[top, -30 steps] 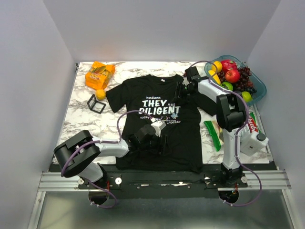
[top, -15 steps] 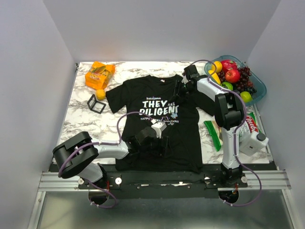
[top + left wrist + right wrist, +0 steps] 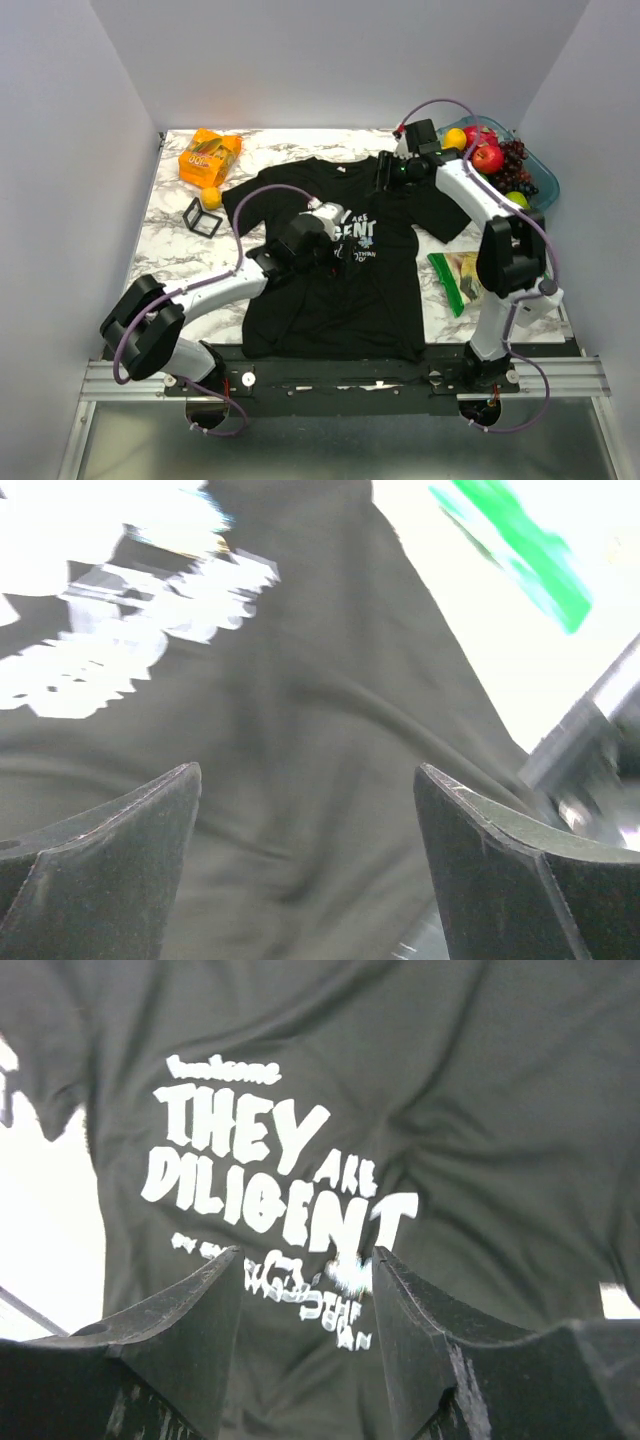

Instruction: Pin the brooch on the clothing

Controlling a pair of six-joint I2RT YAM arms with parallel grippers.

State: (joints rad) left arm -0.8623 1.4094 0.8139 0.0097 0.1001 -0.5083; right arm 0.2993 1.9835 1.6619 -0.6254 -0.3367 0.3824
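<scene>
T-shirt (image 3: 345, 305): black, spread flat and print side up on the marble table (image 3: 180, 255). Its long axis runs near to far, with the collar toward the far edge and the hem at the near edge, just ahead of the arm bases. Sleeves are out to left and right. The white lettering reads upright from the arms' side. Some soft creases cross the belly.

Left fingers (image 3: 110, 865): spread wide with nothing between them. They hang over the chest, covering the left half of the print in the overhead view. The wrist view is blurred, showing mostly fabric and lettering below.

Right fingers (image 3: 170, 1335): parted a moderate way and empty. They sit above the shirt's right shoulder by the collar, looking down on the print.

Brooch: cannot be picked out for certain. A small pale fleck (image 3: 366, 240) lies on the shirt just beside the end of "DILIGENT", too blurred to identify.
</scene>
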